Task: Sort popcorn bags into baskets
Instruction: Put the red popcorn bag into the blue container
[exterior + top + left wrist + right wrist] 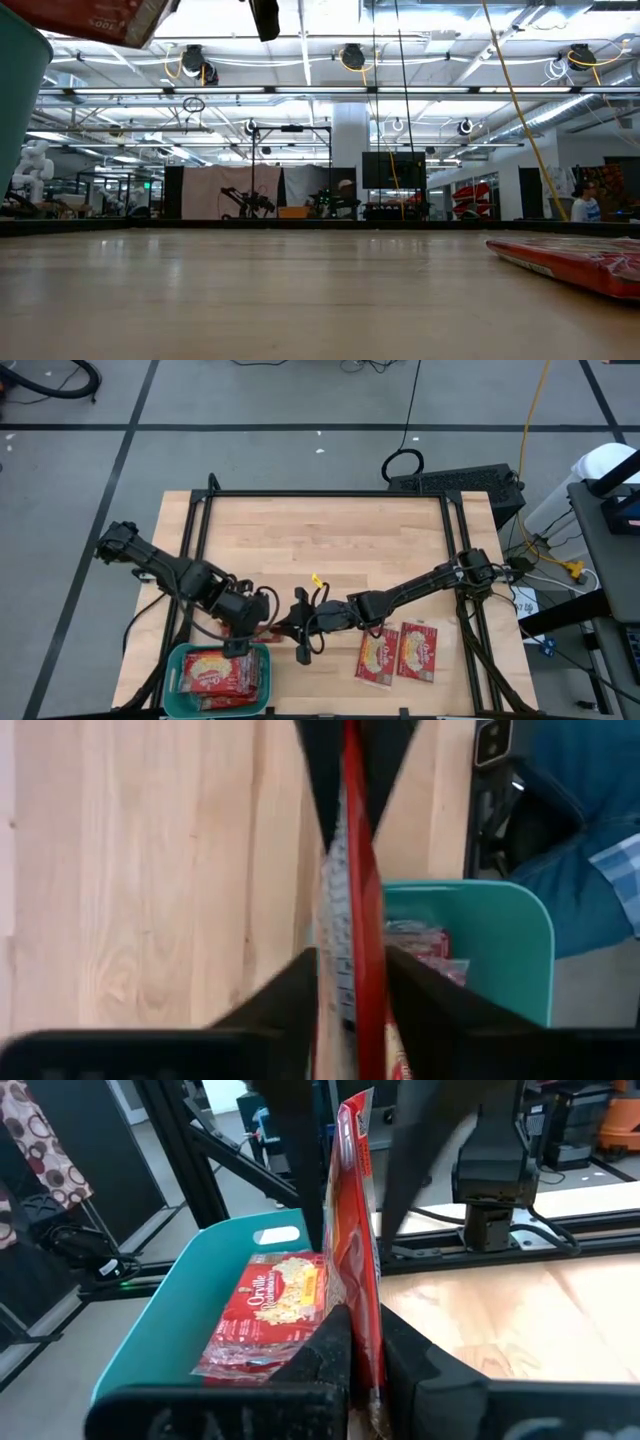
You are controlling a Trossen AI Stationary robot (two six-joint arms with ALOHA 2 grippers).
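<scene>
A: From the high view, where do the 2 arms meet?

B: Near the table's (330,530) front edge, at about 7 o'clock from its middle. The left gripper (243,643) hangs over the far right corner of the teal basket (178,665), and the right gripper (300,628) reaches in from 3 o'clock, just beside it. A red popcorn bag (268,630) shows between them as a thin strip. The basket holds a stack of bags (215,672), and 2 more bags (398,653) lie flat on the wood at 4 o'clock, touching side by side.

A: And the low view?

B: It shows little: the basket's teal wall (20,90) at 9 o'clock, a red bag's edge (95,18) up at 11 o'clock, and 1 flat bag (580,262) on the table at 3 o'clock.

A: What does the left wrist view give?

B: The bag (362,900) stands on edge between the left fingers (290,1000), which sit close on both of its faces; the right arm's fingers pinch its far end. The basket (500,940) lies beyond, and a person's blue jeans show past it.

A: The right wrist view?

B: The right fingers (330,1350) are clamped on the upright bag (355,1230), with the left gripper's fingers on its far end. The open basket (180,1310) sits just beside, a bag (270,1310) lying face up inside.
</scene>
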